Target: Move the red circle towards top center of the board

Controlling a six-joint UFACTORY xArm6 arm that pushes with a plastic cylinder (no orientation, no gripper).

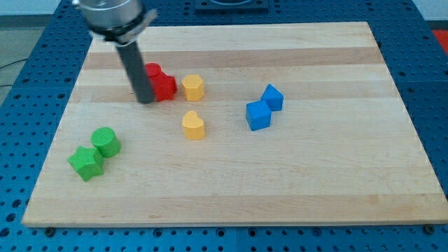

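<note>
The red circle (152, 71) sits in the board's upper left part, partly hidden behind my rod. It touches a red star-like block (164, 87) just to its lower right. My tip (145, 101) rests on the board right at the left side of the red blocks, below the red circle, touching or nearly touching the star-like block.
A yellow hexagon (193, 87) stands right of the red blocks and a yellow heart-like block (194, 125) below it. Two blue blocks (258, 115) (273, 97) lie right of centre. A green circle (106, 141) and a green star (86, 162) sit at the lower left. The wooden board (315, 175) lies on a blue perforated table.
</note>
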